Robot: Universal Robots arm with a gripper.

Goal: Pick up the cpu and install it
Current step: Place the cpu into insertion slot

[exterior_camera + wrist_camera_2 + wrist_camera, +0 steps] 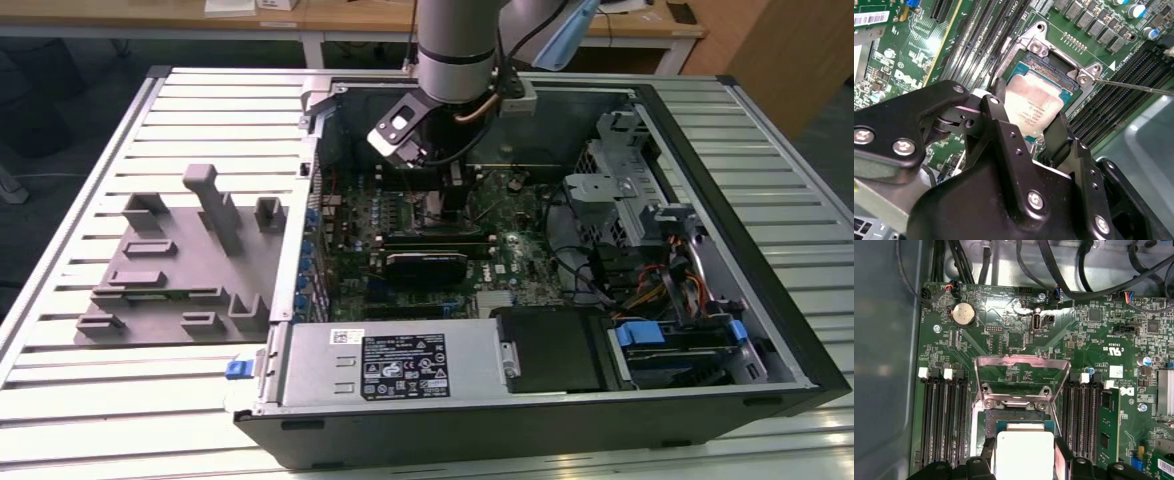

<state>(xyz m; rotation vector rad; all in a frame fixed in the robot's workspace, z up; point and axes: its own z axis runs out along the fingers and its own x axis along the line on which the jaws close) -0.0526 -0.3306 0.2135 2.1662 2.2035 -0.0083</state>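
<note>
Reaching down into the open computer case [400, 430], the arm [461, 40] carries its tool [1028, 120] low over the motherboard [1004, 335], roughly mid-board in the exterior view. The cpu [1035, 102] sits directly between the tool's two black fingers [999, 117], metal top plate facing up. One finger stands against each of two opposite edges, so the chip lies straight below the tool, not off to a side. The chip is near square and has no clear long axis; its edges look roughly parallel to the socket [1036, 47] frame. The tool reads as closed to the chip's own width and pinching it by the edges. Contact looks firm on both sides in both wrist views, though that is my reading. The chip is right over the socket opening. In the first wrist view a strip of the socket's dark grey bed shows past the chip's far edge, so I judge it slightly short of square alignment, or a little raised. I cannot tell whether it is seated or held just above. The load plate [1024, 360] is swung up and open beyond the socket, and the thin lever [1134, 86] is unlatched. Memory slots [944, 415] flank the socket on both sides. A grey tray [160, 270] with upright posts lies on the slatted desk [80, 400], well apart from the tool, on the exterior view's left.
</note>
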